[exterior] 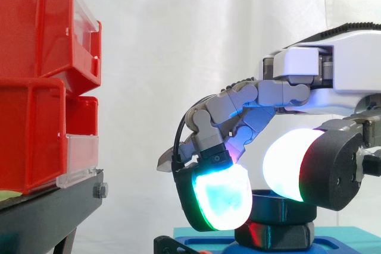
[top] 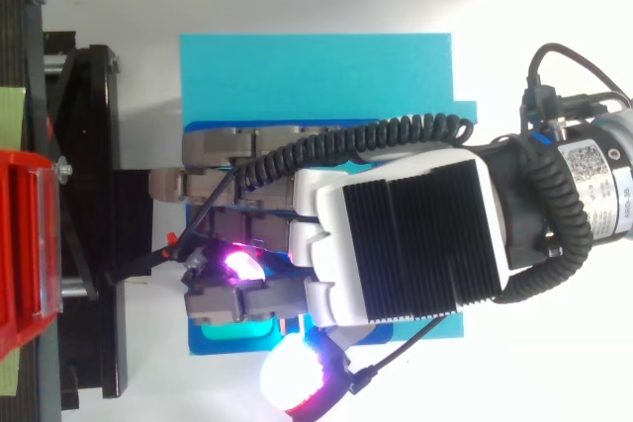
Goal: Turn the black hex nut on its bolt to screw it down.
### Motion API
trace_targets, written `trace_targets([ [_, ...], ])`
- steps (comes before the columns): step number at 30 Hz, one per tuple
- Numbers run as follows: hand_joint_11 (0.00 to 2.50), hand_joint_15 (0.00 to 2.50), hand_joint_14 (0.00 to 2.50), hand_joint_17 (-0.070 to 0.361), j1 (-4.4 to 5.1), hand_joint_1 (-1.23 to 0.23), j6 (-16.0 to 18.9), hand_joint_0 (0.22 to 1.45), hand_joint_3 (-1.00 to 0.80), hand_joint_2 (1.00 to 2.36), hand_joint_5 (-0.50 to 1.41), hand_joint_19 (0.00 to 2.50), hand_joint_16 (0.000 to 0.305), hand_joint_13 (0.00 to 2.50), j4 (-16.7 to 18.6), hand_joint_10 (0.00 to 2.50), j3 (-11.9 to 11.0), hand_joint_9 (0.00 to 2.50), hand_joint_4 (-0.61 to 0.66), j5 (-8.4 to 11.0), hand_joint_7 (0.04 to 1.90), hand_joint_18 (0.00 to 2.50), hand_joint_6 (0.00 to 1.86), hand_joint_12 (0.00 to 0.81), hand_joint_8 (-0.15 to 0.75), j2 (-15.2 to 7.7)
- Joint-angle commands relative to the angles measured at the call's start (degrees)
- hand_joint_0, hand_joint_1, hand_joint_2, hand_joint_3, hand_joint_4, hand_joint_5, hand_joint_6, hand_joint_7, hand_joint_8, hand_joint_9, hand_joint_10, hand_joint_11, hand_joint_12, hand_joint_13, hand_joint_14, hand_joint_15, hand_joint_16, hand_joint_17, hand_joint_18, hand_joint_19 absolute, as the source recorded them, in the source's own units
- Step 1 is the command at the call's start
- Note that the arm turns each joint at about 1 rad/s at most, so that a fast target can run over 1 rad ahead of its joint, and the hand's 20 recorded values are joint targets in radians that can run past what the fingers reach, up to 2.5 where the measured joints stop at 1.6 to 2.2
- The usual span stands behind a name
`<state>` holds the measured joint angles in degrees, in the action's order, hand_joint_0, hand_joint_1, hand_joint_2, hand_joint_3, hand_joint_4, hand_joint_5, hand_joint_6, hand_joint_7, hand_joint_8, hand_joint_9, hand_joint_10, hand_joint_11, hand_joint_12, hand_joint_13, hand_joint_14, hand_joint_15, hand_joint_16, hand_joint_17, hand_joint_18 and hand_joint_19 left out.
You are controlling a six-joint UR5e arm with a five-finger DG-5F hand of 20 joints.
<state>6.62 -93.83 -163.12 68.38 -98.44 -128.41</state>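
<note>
The black hex nut [exterior: 280, 205] sits on its bolt above a black hex base [exterior: 275, 236], which stands on a blue plate [top: 316, 66]. My hand [exterior: 280, 93] reaches in from the right with its fingers curled down over the nut. A cyan-green fingertip pad [exterior: 221, 199] presses the nut's left side. A white thumb pad [exterior: 290, 163] lies against its upper right. In the top view the hand [top: 396, 234] covers the nut, with a magenta glow under the fingers.
Stacked red bins [exterior: 41, 75] rest on a black stand [exterior: 53, 206] at the left, a short gap from the fingertips. In the top view the stand [top: 89, 195] is left of the blue plate, with a gap between them. A white curtain hangs behind.
</note>
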Motion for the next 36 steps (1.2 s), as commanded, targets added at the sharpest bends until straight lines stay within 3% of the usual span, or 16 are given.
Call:
trace_targets([
  [1,0.00,0.00,0.00,0.100,0.15,-0.22,0.0,0.52,-0.50,1.00,0.03,0.34,0.045,0.52,0.0,0.00,0.0,0.87,0.06,0.00,1.53,0.41,0.50,0.348,0.221,0.0],
  [10,0.00,0.00,0.00,0.100,-0.47,-0.22,0.0,0.52,-0.50,1.00,0.03,0.34,0.045,0.52,-1.7,0.00,0.1,0.88,0.06,-0.18,1.57,0.41,0.50,0.346,0.222,0.0],
  [18,0.00,0.00,0.00,0.100,-1.87,-0.22,-0.1,0.52,-0.50,1.00,0.03,0.34,0.045,0.53,-1.5,0.00,0.0,0.88,0.06,-0.88,1.58,0.41,0.50,0.347,0.223,0.0],
  [19,0.00,0.00,0.00,0.101,-2.67,-0.22,-0.1,0.52,-0.50,1.00,0.03,0.34,0.045,0.53,-1.5,0.00,0.0,0.88,0.07,-1.85,1.58,0.41,0.50,0.347,0.223,0.0],
  [23,0.00,0.00,0.00,0.101,-3.37,-0.21,-0.1,0.52,-0.50,1.00,0.03,0.34,0.045,0.53,-1.4,0.00,0.0,0.89,0.06,-2.90,1.59,0.41,0.50,0.348,0.225,0.0],
  [26,0.00,0.00,0.00,0.102,-4.42,-0.17,-0.2,0.51,-0.50,1.00,0.03,0.34,0.045,0.53,-1.1,0.00,0.0,0.89,0.06,-4.04,1.57,0.41,0.51,0.351,0.224,0.0],
  [36,0.00,0.00,0.00,0.103,-5.83,-0.14,-0.1,0.51,-0.50,1.00,0.03,0.34,0.046,0.54,-1.0,0.00,-0.4,0.90,0.06,-6.42,1.55,0.41,0.51,0.352,0.226,0.0],
])
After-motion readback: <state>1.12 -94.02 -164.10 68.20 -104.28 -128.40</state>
